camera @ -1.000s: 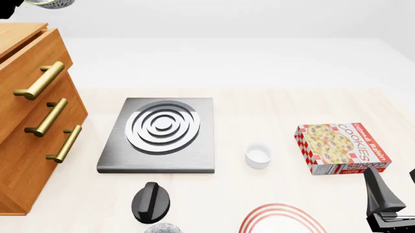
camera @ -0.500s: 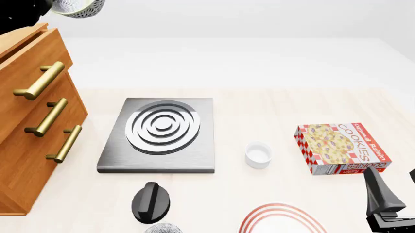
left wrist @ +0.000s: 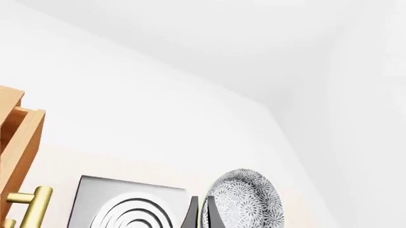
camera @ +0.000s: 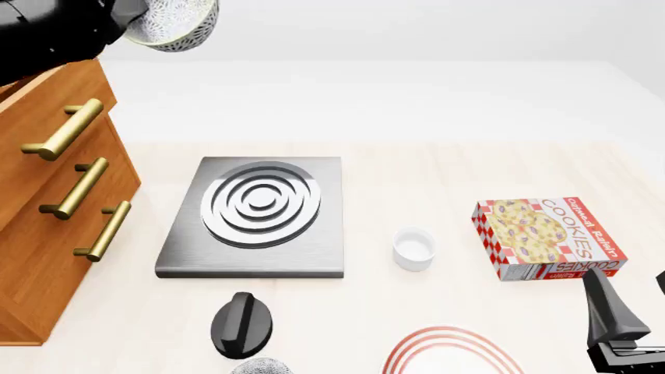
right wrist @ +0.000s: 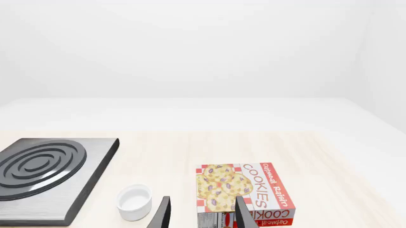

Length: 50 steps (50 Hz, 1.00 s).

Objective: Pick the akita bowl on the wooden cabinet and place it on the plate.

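In the front view, the akita bowl (camera: 177, 25) is seen held in the air at the far left, above and just right of the top of the wooden cabinet (camera: 42, 202), clear of its surface. The dark body of the left arm (camera: 52, 35) is seen beside the bowl; the fingers themselves are hidden here. On the table, the grey stove (camera: 255, 214) lies just right of the cabinet, with a black knob-like object (camera: 241, 323) nearer. The white cup (camera: 413, 248) stands between the stove and the cookie box (camera: 549, 238). The plate (camera: 452, 354) is cut by the near edge, well apart from the bowl. The right gripper (camera: 618, 327) is partly seen at the near right corner, above the table.

In the left wrist view, the left gripper (left wrist: 203, 213) is shown clamped on the rim of the bowl (left wrist: 244, 202), which is seen edge-on and tilted, its wall pinched between the two fingers (left wrist: 191, 216). The stove (left wrist: 130, 206) and a brass handle (left wrist: 32, 202) of the cabinet (left wrist: 19, 142) are seen below.

In the right wrist view, the right gripper (right wrist: 201, 213) is shown spread apart with nothing between its fingers (right wrist: 161, 213). The cookie box (right wrist: 244, 192), the cup (right wrist: 135, 201) and the stove (right wrist: 47, 175) are seen beyond it on the table.
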{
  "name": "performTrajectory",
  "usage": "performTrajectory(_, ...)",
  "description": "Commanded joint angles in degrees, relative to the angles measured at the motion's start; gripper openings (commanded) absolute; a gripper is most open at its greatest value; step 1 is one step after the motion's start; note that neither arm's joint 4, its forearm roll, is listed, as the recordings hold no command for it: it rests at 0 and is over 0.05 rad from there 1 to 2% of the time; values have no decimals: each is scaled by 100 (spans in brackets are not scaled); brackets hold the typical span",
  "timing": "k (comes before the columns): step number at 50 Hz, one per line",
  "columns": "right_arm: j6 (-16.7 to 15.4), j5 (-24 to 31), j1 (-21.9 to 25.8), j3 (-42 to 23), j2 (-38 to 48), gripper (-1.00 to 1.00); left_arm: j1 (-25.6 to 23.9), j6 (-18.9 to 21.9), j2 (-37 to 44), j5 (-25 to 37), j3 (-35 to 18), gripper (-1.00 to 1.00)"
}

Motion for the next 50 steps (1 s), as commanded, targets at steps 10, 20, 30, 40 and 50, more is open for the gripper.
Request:
performTrajectory(10,1,1,1,0,1,100,-567,115,-94,36,311,-100)
performTrajectory(20,0,0,1,0,0,100,-775,165,-163,37,398,-100)
performTrajectory(30,-1,-1,0,0,0,100,-989,174,-189,-16,609,-100)
performTrajectory(40,0,0,0,0,0,100,-1187,228,-202,-6,715,-100)
performTrajectory(50,1,0,0,0,0,100,-1320,288,-217,58,700,-100)
